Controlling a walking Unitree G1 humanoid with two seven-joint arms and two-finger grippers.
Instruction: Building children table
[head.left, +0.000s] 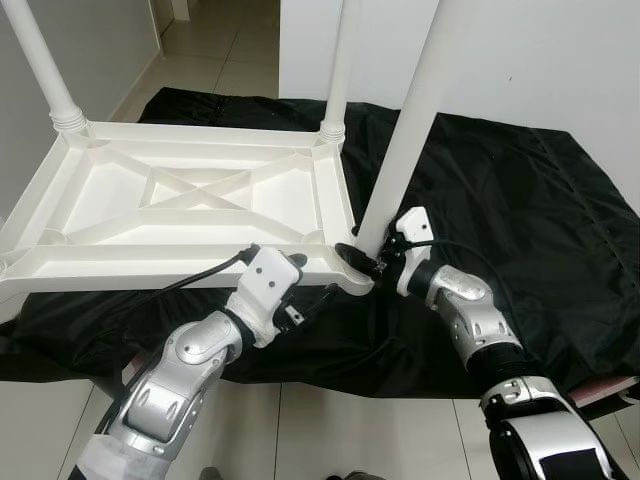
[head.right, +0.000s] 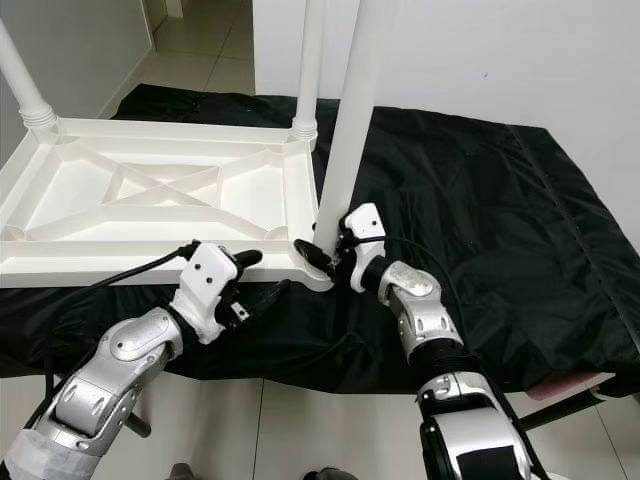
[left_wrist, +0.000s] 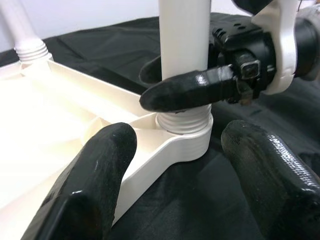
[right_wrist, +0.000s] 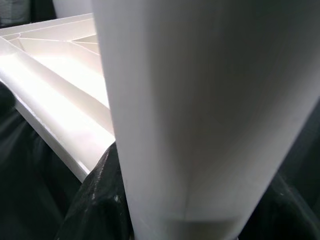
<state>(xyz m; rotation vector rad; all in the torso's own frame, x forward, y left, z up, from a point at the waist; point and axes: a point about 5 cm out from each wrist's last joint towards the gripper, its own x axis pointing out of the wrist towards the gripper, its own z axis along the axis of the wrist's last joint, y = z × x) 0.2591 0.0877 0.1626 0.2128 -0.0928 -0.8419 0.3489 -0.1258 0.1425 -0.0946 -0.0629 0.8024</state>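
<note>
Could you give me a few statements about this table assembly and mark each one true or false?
1. The white tabletop lies upside down on a black cloth. True.
2. The right hand grips the leg near its threaded base. True.
3. The left hand is closed around that leg. False: its fingers are open, on either side of the corner socket.
4. Only one leg is on the tabletop. False: two far corners hold legs too.
5. The cloth is red. False: it is black.
</note>
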